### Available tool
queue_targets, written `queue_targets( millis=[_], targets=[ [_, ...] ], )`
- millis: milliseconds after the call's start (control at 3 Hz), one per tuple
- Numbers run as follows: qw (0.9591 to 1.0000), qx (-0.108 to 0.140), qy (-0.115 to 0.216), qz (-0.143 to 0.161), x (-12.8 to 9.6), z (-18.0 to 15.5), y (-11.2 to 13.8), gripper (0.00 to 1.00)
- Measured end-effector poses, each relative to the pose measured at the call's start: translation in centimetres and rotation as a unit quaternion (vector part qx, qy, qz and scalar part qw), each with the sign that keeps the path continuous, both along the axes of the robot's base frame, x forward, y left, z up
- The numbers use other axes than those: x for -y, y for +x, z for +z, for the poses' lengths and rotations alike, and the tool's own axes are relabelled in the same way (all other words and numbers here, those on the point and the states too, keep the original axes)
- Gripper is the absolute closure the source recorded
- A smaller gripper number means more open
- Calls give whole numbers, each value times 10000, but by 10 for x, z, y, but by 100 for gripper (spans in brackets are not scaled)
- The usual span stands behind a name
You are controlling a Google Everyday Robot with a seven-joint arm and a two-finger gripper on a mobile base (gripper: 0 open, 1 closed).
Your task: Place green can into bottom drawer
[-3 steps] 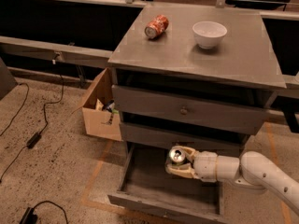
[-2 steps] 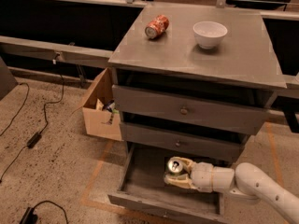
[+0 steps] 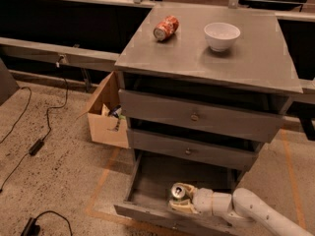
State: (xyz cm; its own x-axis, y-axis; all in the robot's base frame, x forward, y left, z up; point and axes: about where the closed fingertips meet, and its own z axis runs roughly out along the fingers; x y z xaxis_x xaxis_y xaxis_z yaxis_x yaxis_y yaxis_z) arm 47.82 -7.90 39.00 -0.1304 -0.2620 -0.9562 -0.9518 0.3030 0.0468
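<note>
Your gripper (image 3: 180,203): low inside the open bottom drawer (image 3: 157,178), towards its front right, fingers clasped round the green can (image 3: 177,191), which is upright with its silver top showing. On your cabinet top (image 3: 206,65): red-orange can (image 3: 166,28), lying on its side; white bowl (image 3: 222,35), well apart.

**Green can inside open bottom drawer**

The green can (image 3: 177,192), silver top up, sits low in the pulled-out bottom drawer (image 3: 152,178), a shallow grey tray, near its front edge. The gripper (image 3: 180,202), reaching in from the right, clasps it.
</note>
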Motion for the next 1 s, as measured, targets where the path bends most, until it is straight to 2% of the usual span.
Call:
queue_targets(
  millis=[667, 1000],
  targets=[
    [9998, 127, -138, 36, -17, -89, 44, 100],
    [9997, 145, -170, 23, -24, -112, 62, 100]
  ],
)
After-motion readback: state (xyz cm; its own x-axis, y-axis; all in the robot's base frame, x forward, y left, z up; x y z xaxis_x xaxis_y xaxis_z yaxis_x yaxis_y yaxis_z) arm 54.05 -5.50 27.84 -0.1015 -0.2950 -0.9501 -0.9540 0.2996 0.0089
